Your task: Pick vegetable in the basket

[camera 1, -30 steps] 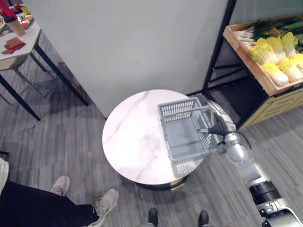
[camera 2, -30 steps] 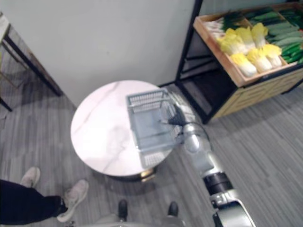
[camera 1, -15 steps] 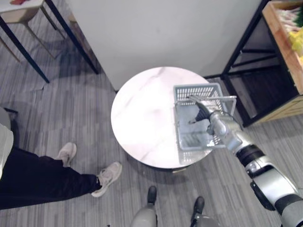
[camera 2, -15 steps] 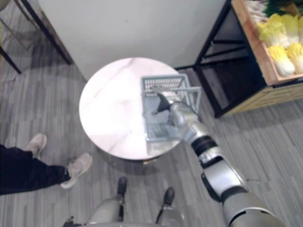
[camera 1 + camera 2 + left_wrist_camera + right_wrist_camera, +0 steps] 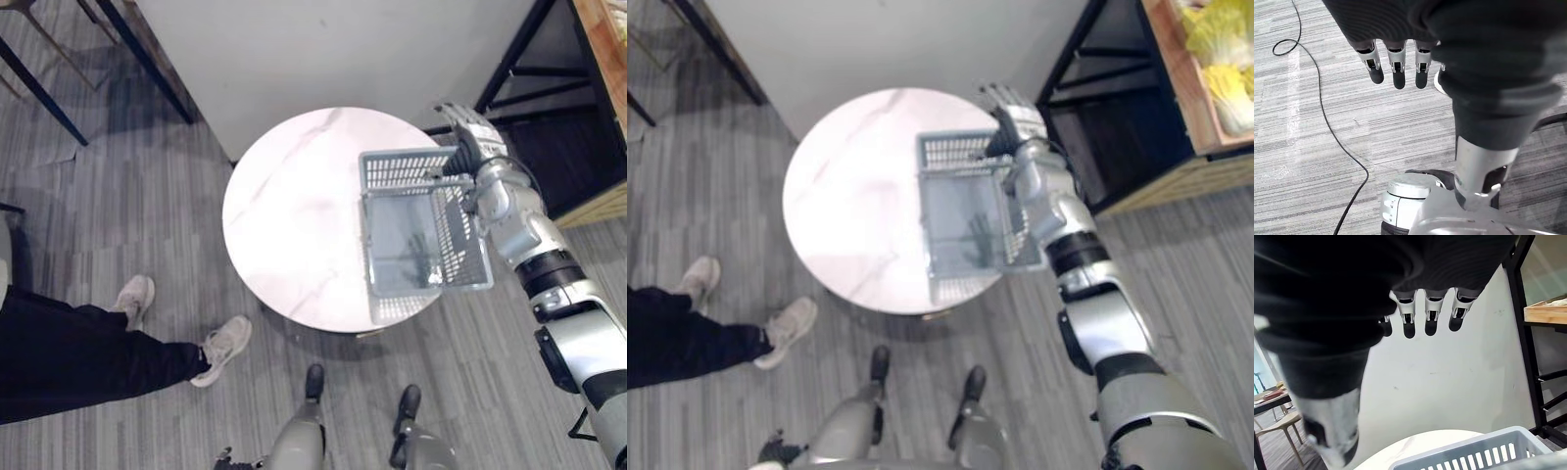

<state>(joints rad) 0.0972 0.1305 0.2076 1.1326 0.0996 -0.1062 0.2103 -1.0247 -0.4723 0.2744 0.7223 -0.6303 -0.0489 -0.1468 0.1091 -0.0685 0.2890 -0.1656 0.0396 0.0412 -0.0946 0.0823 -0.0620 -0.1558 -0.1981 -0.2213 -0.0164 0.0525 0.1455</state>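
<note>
An empty grey plastic basket (image 5: 423, 233) stands on the right part of a round white marble table (image 5: 294, 215). My right hand (image 5: 469, 135) hovers open at the basket's far right corner, fingers straight and spread, holding nothing. In the right wrist view its fingers (image 5: 1432, 308) point out over the basket's rim (image 5: 1469, 453) toward a white wall. Pale yellow cabbages (image 5: 1220, 83) lie in a wooden crate (image 5: 1176, 73) on the shelf at the far right. My left hand (image 5: 1396, 66) hangs open over the floor.
A black shelf frame (image 5: 517, 49) stands just right of the table, beside my right arm. A white wall panel (image 5: 323, 49) rises behind the table. A person's dark trouser leg (image 5: 78, 362) and beige shoes (image 5: 225, 348) are at the lower left.
My right hand has moved from over the basket to its far right corner, still open. The camera has shifted, so the shelf has slid toward the edge.
</note>
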